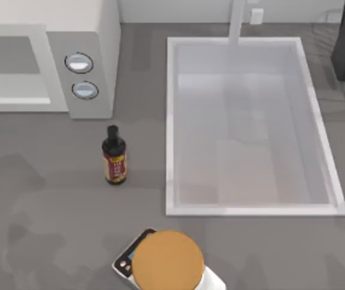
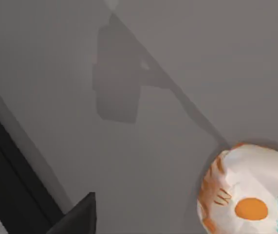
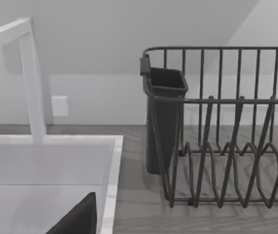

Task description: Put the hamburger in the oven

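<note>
Honestly, no telling apart-or-together for the left claw [image 2: 78, 217], just a dark sliver in the left wrist view. Near it but not touching, the hamburger [image 2: 248, 197], sitting on the bare grey table [image 2: 143, 161]. So: not grabbed, not lifted, nowhere near delivered. Still left: pick up, carry, drop into the oven [image 1: 51, 66]. From the top view: oven at top left, cavity looking bare, plus bottle [image 1: 114, 156] and sink [image 1: 172, 121]. Same no-telling for the right claw [image 3: 78, 217], parked by the dish rack [image 3: 226, 126].
</note>
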`<act>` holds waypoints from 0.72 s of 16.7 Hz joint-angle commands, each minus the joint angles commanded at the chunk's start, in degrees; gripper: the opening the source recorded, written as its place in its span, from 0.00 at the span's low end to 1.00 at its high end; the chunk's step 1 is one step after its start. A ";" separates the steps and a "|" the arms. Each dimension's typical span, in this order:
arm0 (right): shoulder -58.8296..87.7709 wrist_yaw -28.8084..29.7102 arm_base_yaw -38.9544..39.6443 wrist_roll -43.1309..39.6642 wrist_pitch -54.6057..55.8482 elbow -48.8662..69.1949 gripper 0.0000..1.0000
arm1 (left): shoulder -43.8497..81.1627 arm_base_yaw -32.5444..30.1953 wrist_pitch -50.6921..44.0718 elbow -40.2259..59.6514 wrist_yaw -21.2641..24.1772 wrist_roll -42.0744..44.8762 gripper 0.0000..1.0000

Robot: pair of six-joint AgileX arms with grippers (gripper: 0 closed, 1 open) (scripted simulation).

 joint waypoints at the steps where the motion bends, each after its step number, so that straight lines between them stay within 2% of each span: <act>1: 0.00 0.00 0.00 0.00 0.00 0.00 1.00 | 5.11 0.50 -2.93 2.84 0.05 3.98 1.00; 7: 0.00 0.00 0.00 0.00 0.00 0.00 1.00 | 26.74 3.17 -15.72 15.31 -0.15 21.15 1.00; 12: 0.00 0.00 0.00 0.00 0.00 0.00 1.00 | 30.02 3.70 -17.77 17.36 -0.26 23.74 1.00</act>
